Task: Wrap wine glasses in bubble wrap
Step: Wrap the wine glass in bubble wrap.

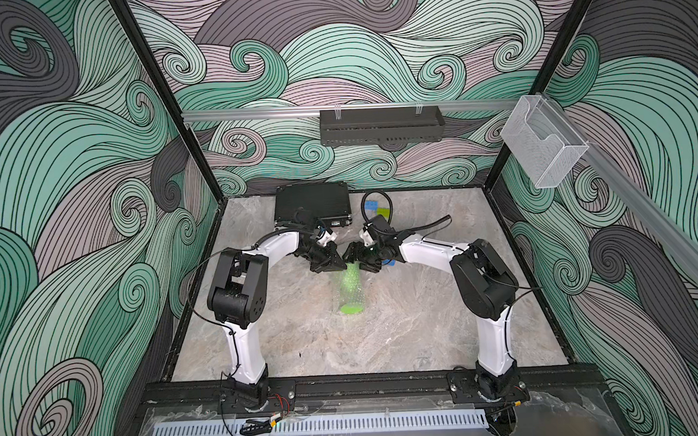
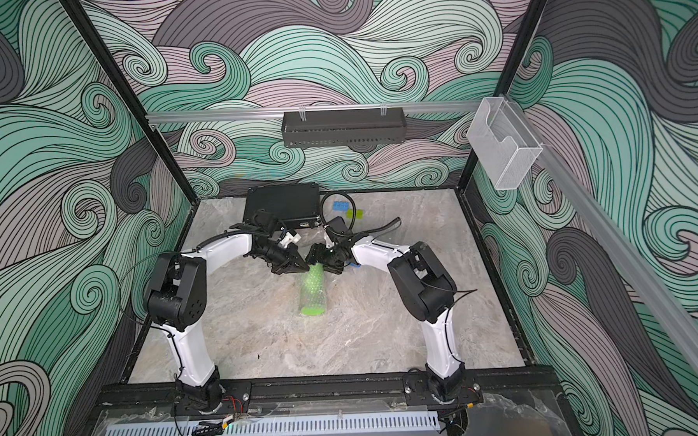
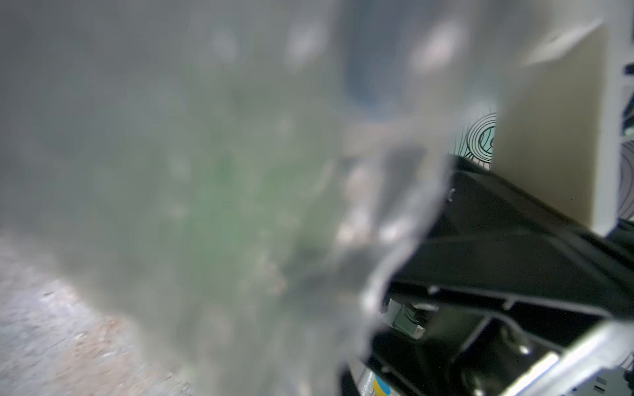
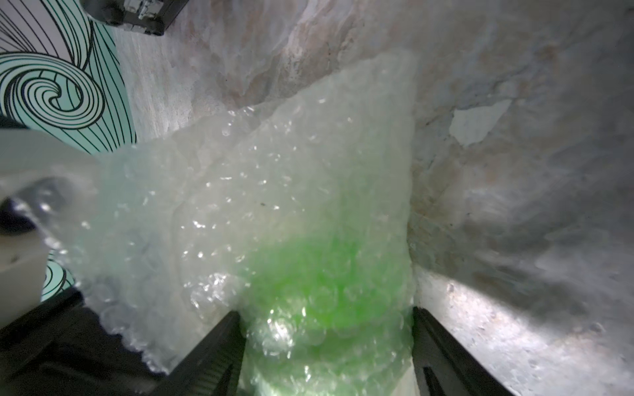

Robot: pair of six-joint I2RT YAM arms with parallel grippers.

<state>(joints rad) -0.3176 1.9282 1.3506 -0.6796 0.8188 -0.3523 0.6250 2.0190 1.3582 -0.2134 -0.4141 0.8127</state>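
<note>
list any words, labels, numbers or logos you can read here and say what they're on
No readable text in any view.
Blue-and-yellow mark on hardware in the left wrist view: too blurred, no letters legible.
Black case at the back of the table: no label legible.

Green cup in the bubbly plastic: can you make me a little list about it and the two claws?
goblet: lying on its side, foot toward the arm bases
wrap: rolled around the goblet
right gripper: closed on the wrap at the far end
left gripper: beside it at that end; grip unclear
</note>
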